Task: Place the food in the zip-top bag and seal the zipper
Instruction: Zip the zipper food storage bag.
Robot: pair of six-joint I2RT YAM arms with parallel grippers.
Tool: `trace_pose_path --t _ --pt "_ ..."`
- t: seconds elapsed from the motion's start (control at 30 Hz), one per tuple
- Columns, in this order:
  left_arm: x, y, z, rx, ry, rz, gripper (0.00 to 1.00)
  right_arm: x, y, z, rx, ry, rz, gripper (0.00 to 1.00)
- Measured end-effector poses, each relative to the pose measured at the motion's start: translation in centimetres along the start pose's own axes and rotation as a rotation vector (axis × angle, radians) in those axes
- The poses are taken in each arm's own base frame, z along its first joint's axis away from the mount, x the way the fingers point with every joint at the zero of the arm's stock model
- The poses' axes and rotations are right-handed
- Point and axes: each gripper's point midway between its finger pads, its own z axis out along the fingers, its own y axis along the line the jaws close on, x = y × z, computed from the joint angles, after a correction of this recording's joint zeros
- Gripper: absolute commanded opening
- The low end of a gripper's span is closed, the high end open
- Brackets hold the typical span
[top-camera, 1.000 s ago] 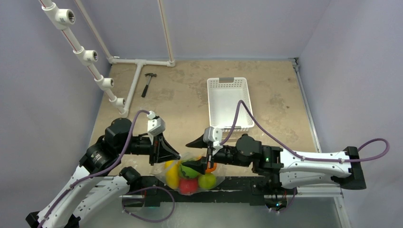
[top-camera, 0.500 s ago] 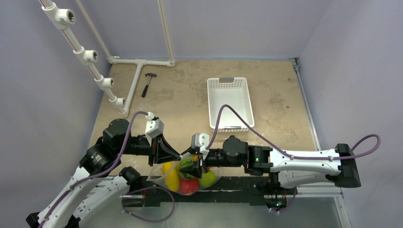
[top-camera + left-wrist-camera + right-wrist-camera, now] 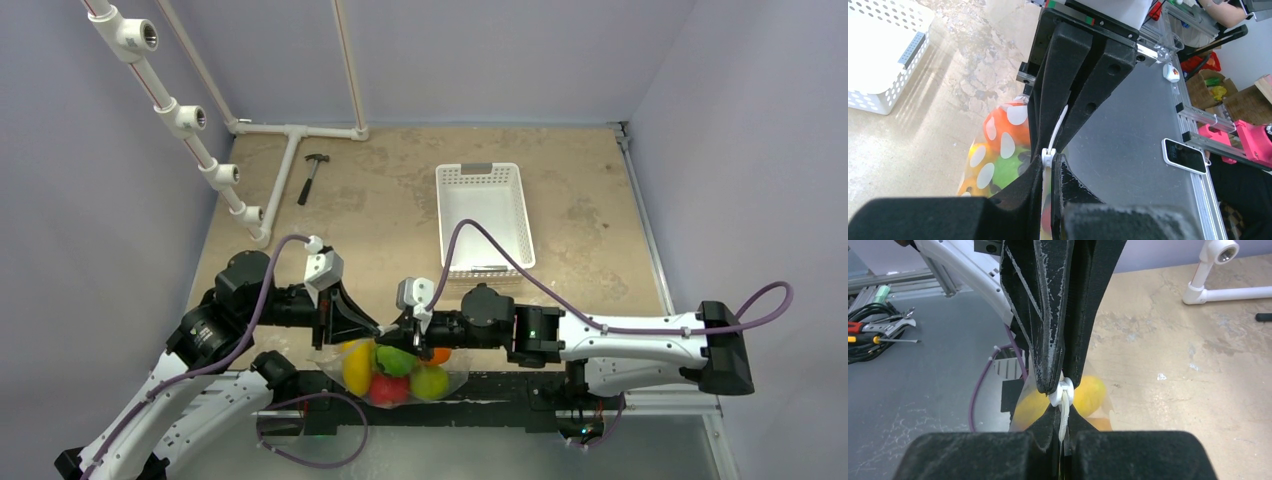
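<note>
The zip-top bag [image 3: 395, 378] hangs between the arms' bases at the table's near edge, clear with white dots. The food lies inside it: a yellow fruit [image 3: 358, 368], a green one [image 3: 397, 360], a red one [image 3: 385, 389] and an orange one [image 3: 437, 354]. My left gripper [image 3: 377, 328] [image 3: 1049, 160] is shut on the zipper [image 3: 1057, 129] just behind its white slider [image 3: 1048, 156]. My right gripper [image 3: 393, 331] [image 3: 1063, 411] faces it tip to tip and is shut on the same zipper [image 3: 1063, 415], the slider [image 3: 1063, 390] sitting between the two pairs of fingers.
An empty white slotted basket [image 3: 480, 215] stands behind the right arm. A hammer [image 3: 313, 176] and white PVC pipes [image 3: 290, 160] lie at the far left. Beyond the near edge is a grey metal surface with a phone [image 3: 1184, 156] on it.
My right gripper moved down beside the left gripper and shut on the zipper. The bag hangs at about the same height. The left arm held still.
</note>
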Motion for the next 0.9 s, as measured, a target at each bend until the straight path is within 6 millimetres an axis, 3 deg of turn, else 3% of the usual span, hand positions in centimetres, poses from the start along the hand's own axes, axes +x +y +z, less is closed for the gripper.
trace_pose_path --t 0.33,0.67,0.9 --pt "0.1 1.9 -0.1 -0.113 -0.005 -0.025 0.00 -1.0 -2.3 -1.4 0.146 -0.043 0.043 0.00" --pt "1.7 4.7 -0.7 -0.291 0.032 -0.126 0.00 -1.4 -4.5 -2.3 0.279 -0.070 0.081 0.00" --pt "2.8 5.6 -1.1 -0.355 0.061 -0.182 0.00 -1.4 -5.1 -2.5 0.317 -0.075 0.092 0.00"
